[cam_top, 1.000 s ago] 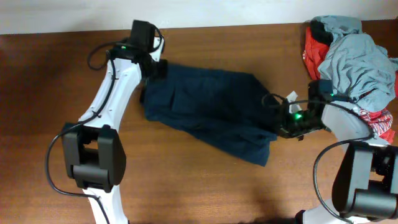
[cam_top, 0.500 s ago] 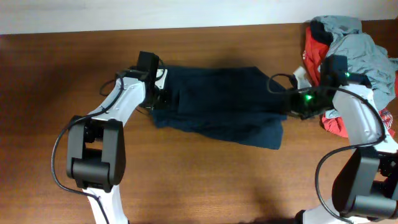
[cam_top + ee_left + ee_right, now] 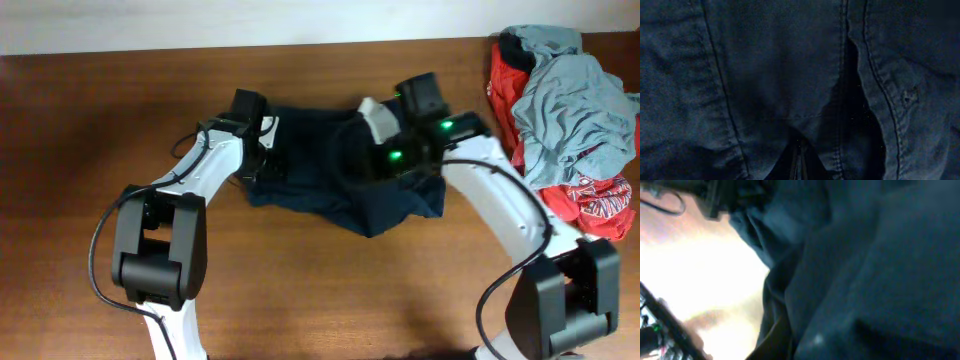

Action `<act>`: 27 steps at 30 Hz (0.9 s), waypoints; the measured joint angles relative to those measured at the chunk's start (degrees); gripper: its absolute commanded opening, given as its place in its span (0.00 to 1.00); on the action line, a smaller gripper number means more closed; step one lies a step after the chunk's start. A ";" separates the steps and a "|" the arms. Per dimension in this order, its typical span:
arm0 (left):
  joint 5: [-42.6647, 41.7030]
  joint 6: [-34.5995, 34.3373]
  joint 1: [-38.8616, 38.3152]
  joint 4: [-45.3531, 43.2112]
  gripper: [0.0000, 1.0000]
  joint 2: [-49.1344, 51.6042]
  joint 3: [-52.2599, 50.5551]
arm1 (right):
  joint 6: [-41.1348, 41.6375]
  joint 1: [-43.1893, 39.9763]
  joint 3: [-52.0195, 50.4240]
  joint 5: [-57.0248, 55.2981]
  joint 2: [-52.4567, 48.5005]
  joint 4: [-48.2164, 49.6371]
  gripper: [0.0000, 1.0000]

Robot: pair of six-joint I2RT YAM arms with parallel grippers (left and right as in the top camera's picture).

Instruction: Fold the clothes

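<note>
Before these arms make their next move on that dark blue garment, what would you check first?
1. Navy garment lies wholly on the table: not ok, its right part is lifted.
2. Garment spread flat: not ok, bunched and wrinkled between the arms.
3. Left gripper grips cloth: cannot tell, its camera shows only fabric.
4. Right gripper grips cloth: cannot tell, its view is blurred.
5. Grey and red pile apart from the garment: ok.

Setting: robot test bench, probably a lab. Evidence: bare brown wooden table (image 3: 80, 150) against a white wall (image 3: 150, 20); left arm (image 3: 190, 175) and right arm (image 3: 500, 195), white and black, standing on it; loose black cables (image 3: 100, 250); navy garment (image 3: 320, 150) beneath them; clothes heap (image 3: 570, 110) far right.
</note>
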State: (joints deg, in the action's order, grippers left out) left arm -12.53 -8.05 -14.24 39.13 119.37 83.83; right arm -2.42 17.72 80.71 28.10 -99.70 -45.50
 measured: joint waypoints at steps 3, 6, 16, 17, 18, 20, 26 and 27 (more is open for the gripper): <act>-0.13 0.00 0.00 0.00 0.05 0.00 0.00 | 1.25 3.39 0.00 -1.07 0.00 2.29 0.04; -0.15 0.00 0.00 0.00 0.06 0.00 0.00 | 2.71 5.55 0.00 -1.38 0.00 4.46 0.04; -0.15 -0.35 0.00 0.02 0.01 0.00 0.00 | 9.42 1.51 0.26 -3.65 0.00 -1.27 0.04; -0.17 -0.39 0.00 0.02 0.01 0.00 0.00 | 10.51 -0.15 0.31 -4.55 0.00 -3.17 0.04; -0.17 -0.39 0.00 0.04 0.01 0.00 0.00 | 11.23 -1.60 0.31 -5.38 0.00 -4.63 0.04; -0.15 -0.42 0.00 0.04 0.01 0.00 0.00 | 12.46 -4.92 0.44 -7.52 0.00 -8.02 0.04; -0.13 -0.39 0.00 0.02 0.01 0.00 0.00 | 14.19 -14.73 0.52 -18.34 0.00 -17.35 0.04; -0.11 -0.42 0.00 0.04 0.01 0.00 0.00 | 14.25 -15.72 0.52 -19.74 0.00 -18.29 0.04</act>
State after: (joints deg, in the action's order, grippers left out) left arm -12.64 -8.47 -14.24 39.18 119.37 83.83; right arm 11.84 2.00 81.23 8.36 -99.70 -63.79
